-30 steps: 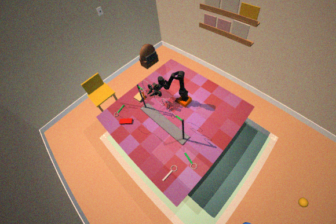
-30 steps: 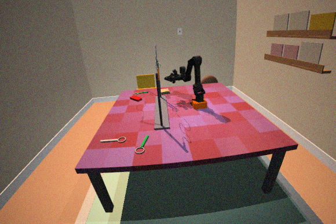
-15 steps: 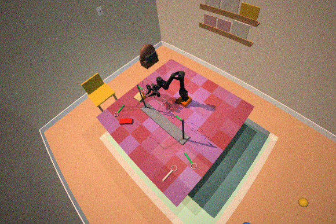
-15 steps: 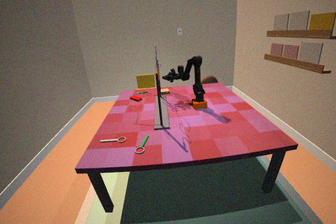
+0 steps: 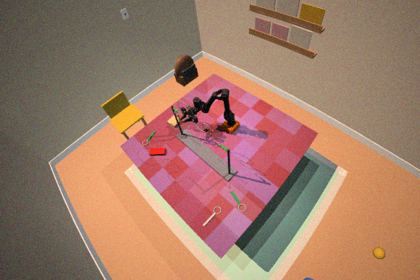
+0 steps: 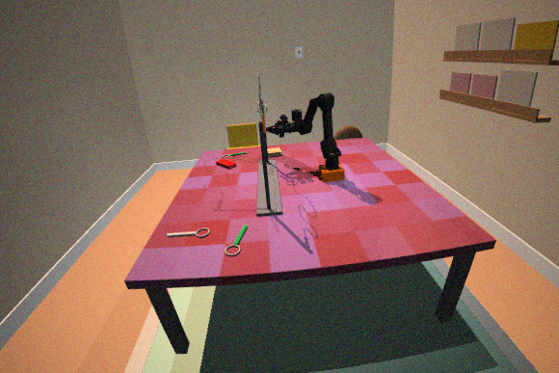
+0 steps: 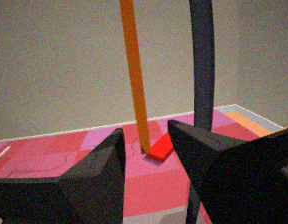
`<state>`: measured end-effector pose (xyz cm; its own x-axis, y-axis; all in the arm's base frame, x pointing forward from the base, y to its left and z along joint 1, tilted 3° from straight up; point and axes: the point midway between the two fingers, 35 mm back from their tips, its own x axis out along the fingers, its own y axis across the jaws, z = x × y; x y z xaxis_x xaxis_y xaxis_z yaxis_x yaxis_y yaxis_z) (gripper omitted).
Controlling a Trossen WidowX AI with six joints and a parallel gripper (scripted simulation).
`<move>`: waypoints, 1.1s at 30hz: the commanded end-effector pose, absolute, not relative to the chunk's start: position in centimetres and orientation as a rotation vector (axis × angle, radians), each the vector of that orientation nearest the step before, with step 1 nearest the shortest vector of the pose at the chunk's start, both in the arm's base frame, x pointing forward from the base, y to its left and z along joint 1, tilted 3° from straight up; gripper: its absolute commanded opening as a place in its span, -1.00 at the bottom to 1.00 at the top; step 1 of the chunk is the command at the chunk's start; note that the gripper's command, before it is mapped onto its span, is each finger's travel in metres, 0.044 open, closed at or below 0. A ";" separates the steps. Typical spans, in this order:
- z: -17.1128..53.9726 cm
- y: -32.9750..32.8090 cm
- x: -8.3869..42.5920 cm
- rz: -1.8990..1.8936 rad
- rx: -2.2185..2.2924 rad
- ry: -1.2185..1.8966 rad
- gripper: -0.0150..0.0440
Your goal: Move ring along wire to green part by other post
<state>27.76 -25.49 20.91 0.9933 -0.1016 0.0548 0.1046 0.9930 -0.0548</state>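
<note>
The orange handle (image 7: 132,60) (image 6: 264,122) hangs down from the ring (image 6: 262,109) beside the far post (image 5: 177,121) (image 7: 203,65). The green part (image 5: 175,111) of the wire is at that post's top. My gripper (image 5: 182,120) (image 6: 268,129) (image 7: 145,129) is partly open and empty. In the wrist view the handle's lower end shows in the gap between the fingertips, with the post behind the right finger. Whether a finger touches the handle cannot be told. The other green part (image 5: 224,147) is beside the near post (image 5: 229,161). The ring is outside the wrist view.
The thin grey wire curves between the posts above the grey base (image 5: 206,154). A red block (image 5: 157,151) (image 6: 226,164) (image 7: 161,149) and a green-handled ring (image 5: 151,136) lie beyond the far post. Another green-handled ring (image 5: 235,198) and a white one (image 5: 210,218) lie near the front.
</note>
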 end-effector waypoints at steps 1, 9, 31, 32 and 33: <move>20.8 -25.7 28.4 -0.106 -0.058 -0.049 0.05; 20.9 -25.7 29.7 -0.106 -0.058 -0.050 0.05; 20.9 -25.7 31.7 -0.106 -0.058 -0.051 0.05; 20.9 -25.7 31.7 -0.106 -0.058 -0.051 0.05; 20.9 -25.7 31.7 -0.106 -0.058 -0.051 0.05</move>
